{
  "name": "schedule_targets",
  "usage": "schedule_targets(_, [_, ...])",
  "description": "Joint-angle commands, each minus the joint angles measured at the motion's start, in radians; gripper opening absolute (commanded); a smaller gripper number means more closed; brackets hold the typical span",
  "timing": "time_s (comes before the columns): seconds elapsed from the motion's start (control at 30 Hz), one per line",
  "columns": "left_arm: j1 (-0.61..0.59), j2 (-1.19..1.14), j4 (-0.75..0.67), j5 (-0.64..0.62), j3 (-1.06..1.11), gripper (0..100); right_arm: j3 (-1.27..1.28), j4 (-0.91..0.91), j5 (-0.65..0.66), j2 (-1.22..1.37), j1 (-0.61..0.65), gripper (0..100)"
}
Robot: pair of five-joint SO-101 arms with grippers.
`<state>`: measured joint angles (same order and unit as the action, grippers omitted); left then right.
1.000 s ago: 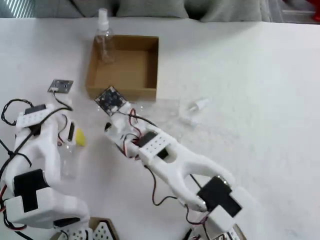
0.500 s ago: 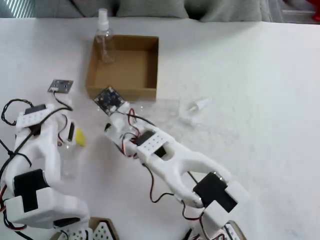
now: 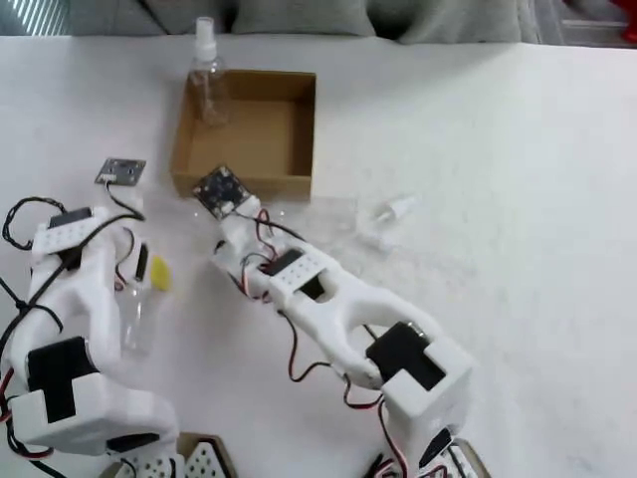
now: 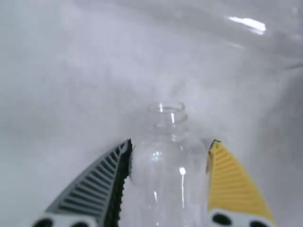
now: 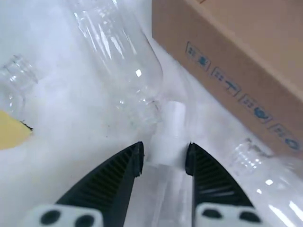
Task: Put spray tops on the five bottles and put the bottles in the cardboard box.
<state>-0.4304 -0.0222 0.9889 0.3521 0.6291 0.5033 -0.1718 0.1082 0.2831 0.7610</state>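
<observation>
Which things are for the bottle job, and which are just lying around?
For the job: cardboard box, capped bottle, open bottle in the left gripper, spray top in the right gripper, loose spray top, lying bottle.
Just around: grey cushions, red thing.

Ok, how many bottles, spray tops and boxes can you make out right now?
Bottles: 4
Spray tops: 3
Box: 1
Total: 8
</observation>
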Motion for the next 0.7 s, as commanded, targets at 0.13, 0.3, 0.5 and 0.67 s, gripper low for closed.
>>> schedule_targets(0.13, [-0.005,-0.001,0.009,-0.003,-0.043,20,-0.175,-0.114,0.006,0.076,-0.008,13.1])
schedule_targets(0.3, [-0.005,-0.001,0.009,-0.003,-0.041,20,-0.258,-0.236,0.005,0.119,-0.008,12.9])
schedule_targets(0.5, [-0.005,-0.001,0.009,-0.003,-0.041,20,-0.245,-0.255,0.003,0.056,-0.015,1.4])
schedule_targets(0.67, [-0.005,-0.001,0.009,-0.003,-0.041,20,-0.241,-0.371,0.003,-0.051,-0.038,2.1])
